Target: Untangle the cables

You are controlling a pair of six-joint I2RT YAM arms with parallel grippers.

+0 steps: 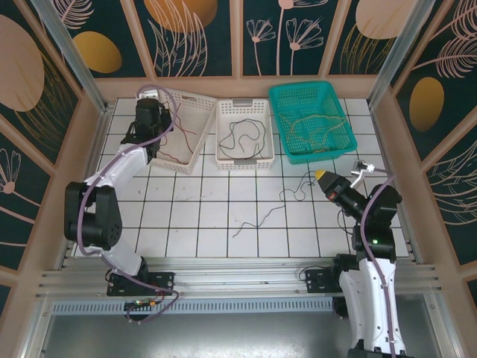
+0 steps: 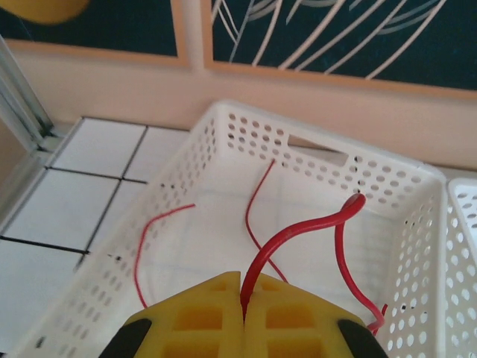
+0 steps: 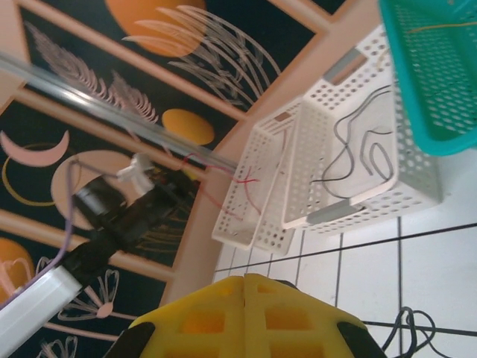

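My left gripper point(image 2: 244, 297) hangs over the left white basket point(image 2: 320, 147), shut on a red cable point(image 2: 298, 232) that arches up from its yellow fingers and drops back into the basket. Thinner red cables point(image 2: 141, 253) lie on that basket's floor. A black cable point(image 1: 242, 134) curls in the middle white basket point(image 1: 244, 158). Tan cables point(image 1: 313, 125) lie in the teal basket point(image 1: 285, 127). Loose black cables point(image 1: 298, 186) are strewn on the tiles. My right gripper point(image 1: 320, 176) hovers beside them, shut on nothing, its jaws point(image 3: 244, 282) pressed together.
The three baskets stand in a row at the back of the white tiled table point(image 1: 201, 216). Another black cable point(image 1: 257, 220) lies mid-table. Patterned walls and aluminium posts point(image 1: 67, 52) fence the workspace.
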